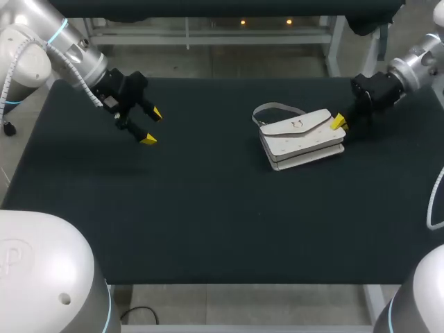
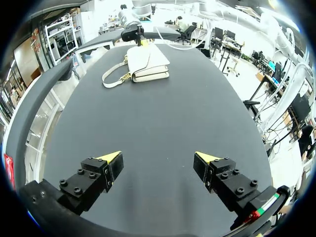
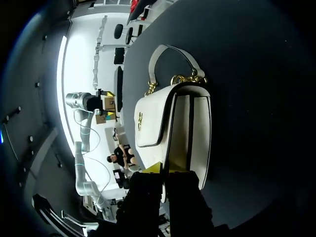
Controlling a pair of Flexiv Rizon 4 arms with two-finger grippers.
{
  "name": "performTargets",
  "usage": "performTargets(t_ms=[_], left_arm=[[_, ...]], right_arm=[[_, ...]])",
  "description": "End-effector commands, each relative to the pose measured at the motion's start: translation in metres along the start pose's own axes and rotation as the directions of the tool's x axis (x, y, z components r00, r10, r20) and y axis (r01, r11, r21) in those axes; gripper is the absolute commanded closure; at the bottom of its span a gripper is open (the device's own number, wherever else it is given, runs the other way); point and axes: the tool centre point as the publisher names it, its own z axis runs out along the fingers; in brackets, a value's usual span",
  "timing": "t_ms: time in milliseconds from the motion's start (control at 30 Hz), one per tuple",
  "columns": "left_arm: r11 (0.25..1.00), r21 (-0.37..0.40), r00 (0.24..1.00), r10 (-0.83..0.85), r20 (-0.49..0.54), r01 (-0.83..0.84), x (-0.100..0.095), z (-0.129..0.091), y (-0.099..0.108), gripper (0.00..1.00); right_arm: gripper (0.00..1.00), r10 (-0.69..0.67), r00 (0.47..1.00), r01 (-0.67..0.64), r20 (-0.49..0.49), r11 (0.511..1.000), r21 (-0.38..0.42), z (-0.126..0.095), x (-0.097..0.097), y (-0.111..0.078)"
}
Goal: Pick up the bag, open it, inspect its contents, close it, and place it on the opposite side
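Note:
A white flap bag [image 1: 303,137] with a curved handle [image 1: 276,107] and gold clasp lies flat on the right half of the black table [image 1: 208,208]. My right gripper [image 1: 338,123] is at the bag's right end, near the table's right edge. In the right wrist view its fingers [image 3: 163,169] are closed, with the edge of the bag's front panel running in between them. My left gripper [image 1: 151,126] hangs open over the table's left part, far from the bag. The left wrist view shows its yellow tips [image 2: 158,160] wide apart with nothing between them and the bag [image 2: 148,61] far ahead.
Bare black table top lies between the two grippers and in front of the bag. The bag's handle [image 3: 170,52] points away from my right gripper, toward the table's middle and back.

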Motion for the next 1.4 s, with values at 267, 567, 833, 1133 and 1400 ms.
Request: performTargets(t_ms=[267,567,833,1133,1400], left_arm=[[1.000,0.002,1.000,0.001,0.001,-0.001,0.000,0.001,0.000,0.00],[1.000,0.002,1.000,0.001,0.001,-0.001,0.000,0.001,0.000,0.00],[1.000,0.002,1.000,0.001,0.001,-0.001,0.000,0.001,0.000,0.00],[1.000,0.002,1.000,0.001,0.001,-0.001,0.000,0.001,0.000,0.00],[1.000,0.002,1.000,0.001,0.001,-0.001,0.000,0.001,0.000,0.00]], right_arm=[[1.00,-0.008,1.000,0.005,-0.018,0.990,-0.144,0.025,0.008,-0.014],[1.00,0.035,0.999,-0.035,-0.006,0.968,-0.247,0.045,0.010,-0.020],[1.00,0.035,0.999,-0.035,-0.006,0.968,-0.247,0.045,0.010,-0.020],[1.00,0.053,0.998,-0.044,0.026,0.964,-0.261,0.055,0.016,-0.018],[1.00,0.003,1.000,0.000,0.011,0.946,-0.323,0.105,0.044,-0.016]])
